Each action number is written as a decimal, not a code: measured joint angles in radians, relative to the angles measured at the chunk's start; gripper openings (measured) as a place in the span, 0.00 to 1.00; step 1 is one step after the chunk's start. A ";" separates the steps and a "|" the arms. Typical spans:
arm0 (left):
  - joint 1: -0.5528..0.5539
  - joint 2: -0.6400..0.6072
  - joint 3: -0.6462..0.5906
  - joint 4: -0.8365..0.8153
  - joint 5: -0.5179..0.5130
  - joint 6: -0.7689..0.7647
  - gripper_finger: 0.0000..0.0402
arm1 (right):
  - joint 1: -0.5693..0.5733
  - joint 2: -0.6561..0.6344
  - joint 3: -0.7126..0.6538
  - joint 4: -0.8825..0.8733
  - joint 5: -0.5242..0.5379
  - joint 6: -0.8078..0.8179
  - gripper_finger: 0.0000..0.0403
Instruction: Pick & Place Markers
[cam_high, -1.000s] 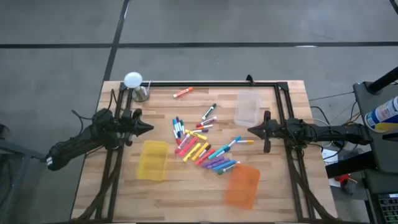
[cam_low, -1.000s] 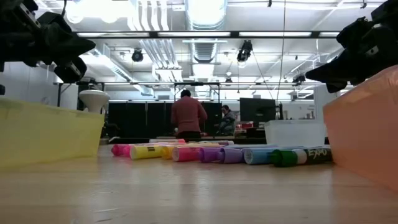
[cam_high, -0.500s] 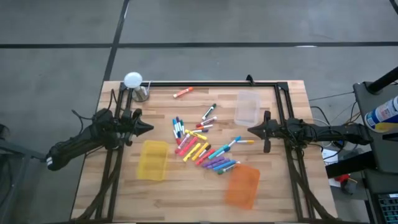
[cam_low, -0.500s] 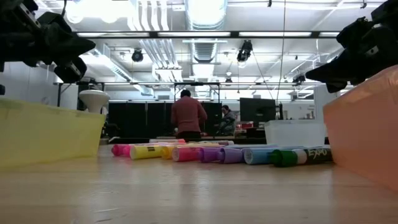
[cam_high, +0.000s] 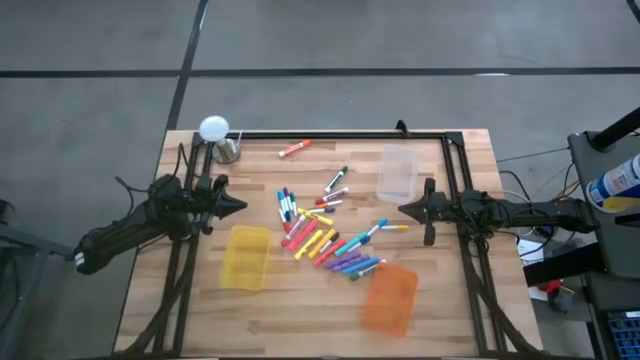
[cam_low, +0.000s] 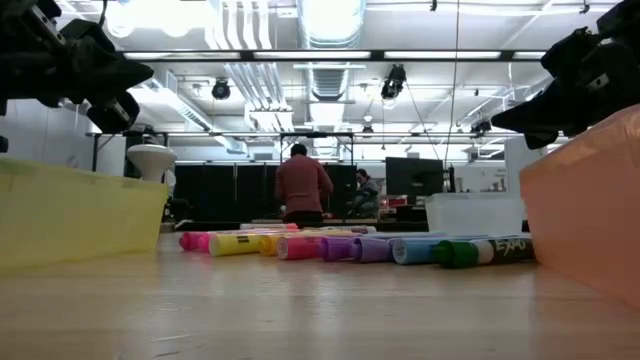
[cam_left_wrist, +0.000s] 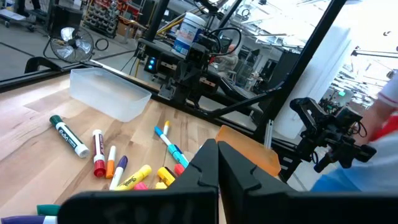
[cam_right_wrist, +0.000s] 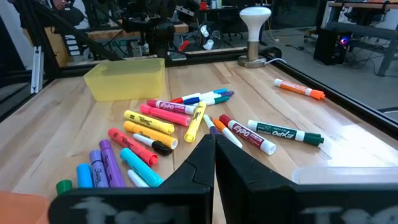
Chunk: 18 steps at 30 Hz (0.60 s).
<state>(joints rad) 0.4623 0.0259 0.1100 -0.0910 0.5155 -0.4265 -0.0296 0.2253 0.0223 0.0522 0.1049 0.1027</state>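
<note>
Wooden slats make up the table (cam_high: 300, 300), and from above the markers (cam_high: 325, 235) lie scattered across its middle: short capped pens in blue, red, pink, yellow, purple and teal, with one orange marker (cam_high: 293, 149) alone near the far edge. A yellow bin (cam_high: 246, 257) sits near the pile on the left, an orange bin (cam_high: 389, 298) by the near edge, a clear bin (cam_high: 396, 173) toward the far right. The left gripper (cam_high: 236, 207) waits at the left side and the right gripper (cam_high: 404, 210) at the right, both with fingers pressed together on nothing. At table height, the markers (cam_low: 350, 245) lie in a row, pink and yellow through purple to a green one, and a person (cam_low: 303, 185) stands in the room behind. The left wrist view shows its fingers (cam_left_wrist: 208, 165) meeting in a point above the markers (cam_left_wrist: 112, 162). The right wrist view shows its fingers (cam_right_wrist: 208, 155) together too, over the jumbled markers (cam_right_wrist: 168, 127), with a white lamp (cam_right_wrist: 255, 31) beyond.
</note>
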 joint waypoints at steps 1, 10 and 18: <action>0.000 0.000 0.000 0.000 0.000 0.000 0.00 | 0.000 0.000 0.000 0.000 0.000 -0.001 0.02; 0.000 0.000 0.000 0.000 0.000 0.000 0.00 | -0.002 0.000 0.000 0.097 0.058 0.033 0.02; 0.000 0.000 0.000 0.000 0.000 0.000 0.00 | -0.002 0.003 0.001 0.428 0.268 0.519 0.02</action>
<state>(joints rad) 0.4622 0.0261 0.1101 -0.0911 0.5154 -0.4264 -0.0315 0.2280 0.0231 0.4804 0.3733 0.6220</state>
